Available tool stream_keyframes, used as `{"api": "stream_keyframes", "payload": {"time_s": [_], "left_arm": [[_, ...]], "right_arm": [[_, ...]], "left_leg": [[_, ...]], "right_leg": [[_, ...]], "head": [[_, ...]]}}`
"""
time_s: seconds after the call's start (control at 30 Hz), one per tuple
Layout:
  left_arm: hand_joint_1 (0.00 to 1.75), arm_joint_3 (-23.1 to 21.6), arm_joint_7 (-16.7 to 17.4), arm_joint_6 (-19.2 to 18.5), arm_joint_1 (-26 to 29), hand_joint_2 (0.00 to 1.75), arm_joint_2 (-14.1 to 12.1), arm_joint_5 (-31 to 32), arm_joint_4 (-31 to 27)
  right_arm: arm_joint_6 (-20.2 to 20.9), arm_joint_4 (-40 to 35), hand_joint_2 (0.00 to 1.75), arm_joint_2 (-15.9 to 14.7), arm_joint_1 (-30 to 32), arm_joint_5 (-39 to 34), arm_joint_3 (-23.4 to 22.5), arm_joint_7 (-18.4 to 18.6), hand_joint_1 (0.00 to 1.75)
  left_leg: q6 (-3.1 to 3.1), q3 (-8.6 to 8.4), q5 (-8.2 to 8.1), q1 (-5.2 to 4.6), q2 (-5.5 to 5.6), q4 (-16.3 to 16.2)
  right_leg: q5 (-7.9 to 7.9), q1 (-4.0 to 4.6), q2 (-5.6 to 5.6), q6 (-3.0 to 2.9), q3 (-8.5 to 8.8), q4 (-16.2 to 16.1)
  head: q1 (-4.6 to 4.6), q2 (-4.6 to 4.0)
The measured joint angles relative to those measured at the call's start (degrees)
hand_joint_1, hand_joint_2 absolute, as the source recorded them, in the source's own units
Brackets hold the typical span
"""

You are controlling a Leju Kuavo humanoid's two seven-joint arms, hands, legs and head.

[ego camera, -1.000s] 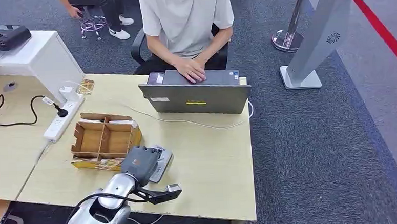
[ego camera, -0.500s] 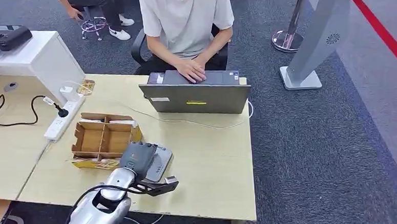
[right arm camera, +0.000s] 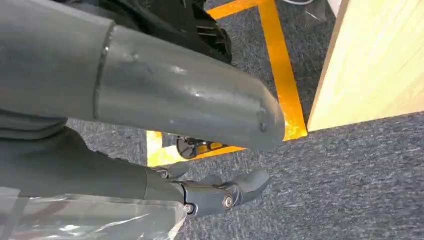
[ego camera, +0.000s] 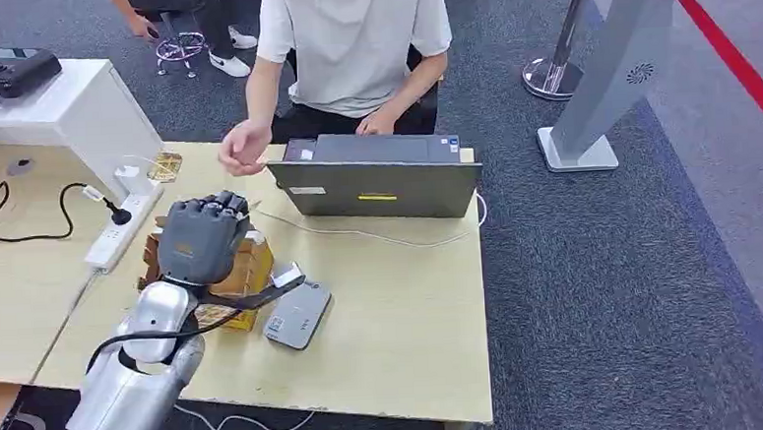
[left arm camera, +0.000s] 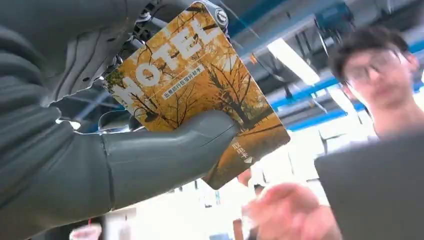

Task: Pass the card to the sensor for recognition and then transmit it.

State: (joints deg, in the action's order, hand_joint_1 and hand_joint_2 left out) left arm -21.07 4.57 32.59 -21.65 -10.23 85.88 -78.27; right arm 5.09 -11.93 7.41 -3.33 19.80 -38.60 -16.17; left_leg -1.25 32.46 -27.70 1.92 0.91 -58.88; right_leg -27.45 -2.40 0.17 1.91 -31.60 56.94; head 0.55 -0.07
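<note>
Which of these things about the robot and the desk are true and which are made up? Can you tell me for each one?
1. The left hand holds a card that says HOTEL. True.
2. The grey sensor lies on the carpet. False: it lies on the wooden table, beside the cardboard box.
3. A person's hand reaches out over the table towards the robot. True.
4. The laptop is shut flat. False: it stands open, its lid facing the robot.
5. The right hand holds a second card. False: it hangs beside the table holding nothing, fingers apart.
</note>
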Motion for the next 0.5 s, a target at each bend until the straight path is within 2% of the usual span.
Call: {"api": "stream_keyframes", "payload": {"time_s": [0.1, 0.27, 0.5], "left_arm": [[1.75, 1.6, -1.1, 0.7, -3.5, 1.75, -1.4, 0.3, -0.5], [1.75, 5.3, -2.5, -0.6, -12.4, 1.75, -3.8, 0.4, 1.8], [1.75, 6.8, -2.8, -0.6, -16.7, 1.75, -5.3, 0.5, 5.8]], "right_arm": [[0.0, 0.0, 0.0, 0.0, -0.3, 0.6, 0.0, 0.2, 0.0], [-0.3, 0.0, 0.0, 0.0, -0.7, 0.8, 0.0, 1.0, 0.0], [-0.5, 0.0, 0.0, 0.1, -0.7, 0.9, 0.0, 1.2, 0.0]], "left_leg": [[0.04, 0.06, 0.1, 0.0, 0.04, 0.0], [-0.01, 0.12, 0.21, 0.01, 0.04, 0.0], [-0.01, 0.14, 0.22, 0.0, 0.04, 0.0]], "right_leg": [[0.04, 0.0, -0.05, 0.02, -0.04, 0.0], [0.16, 0.01, -0.04, -0.04, -0.1, 0.0], [0.19, 0.0, -0.02, -0.04, -0.12, 0.0]], "head": [[-0.02, 0.0], [-0.02, 0.0], [-0.02, 0.0]]}}
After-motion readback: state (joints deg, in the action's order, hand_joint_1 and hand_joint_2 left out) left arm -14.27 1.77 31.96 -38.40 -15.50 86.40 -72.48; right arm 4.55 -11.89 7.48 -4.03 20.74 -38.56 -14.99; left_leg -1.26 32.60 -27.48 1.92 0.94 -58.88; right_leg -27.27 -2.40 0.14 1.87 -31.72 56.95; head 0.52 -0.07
